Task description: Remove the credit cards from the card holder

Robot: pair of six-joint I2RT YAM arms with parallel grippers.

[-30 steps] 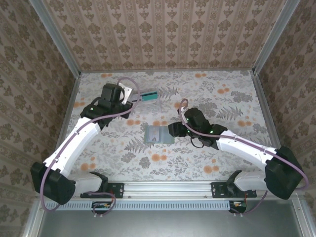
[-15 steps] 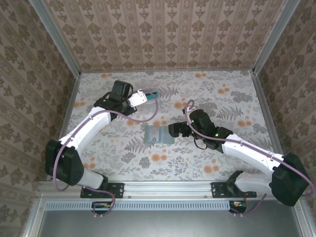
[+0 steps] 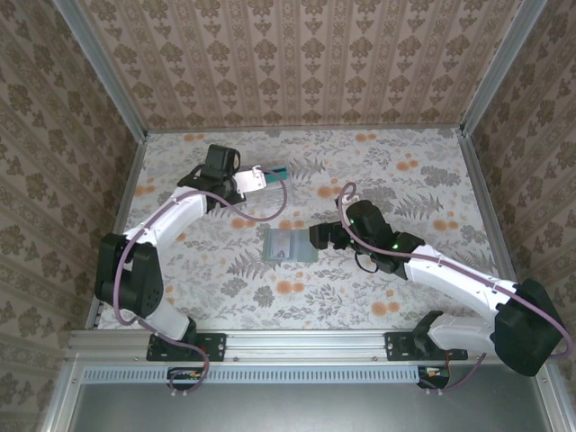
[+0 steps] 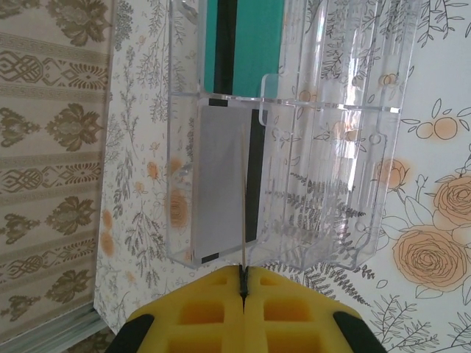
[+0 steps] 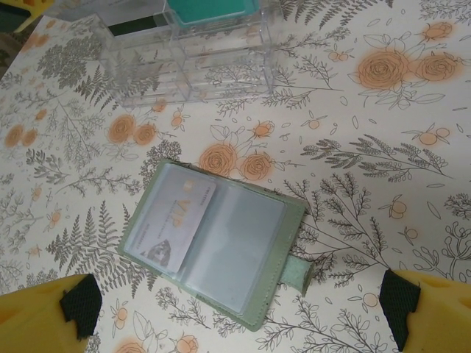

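The card holder (image 5: 213, 243) is green with blue-grey inner faces. The counter (image 5: 383, 147) is white, printed with orange flowers and grey ferns. Through the clear box (image 4: 331, 147) show a teal card (image 4: 257, 44) and a grey, black-striped card (image 4: 221, 184). The left pincer (image 4: 243, 283) and right pincer (image 5: 241, 305) have yellow fingers with black pads.

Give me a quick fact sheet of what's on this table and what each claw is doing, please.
Card holder: lies open and flat on the table; one pale card in a pocket, the other pocket looks empty
Clear box: teal card in the far compartment; grey card seemingly in the near one
Left gripper: shut on a thin card seen edge-on, at the box
Right gripper: wide open above the card holder, touching nothing
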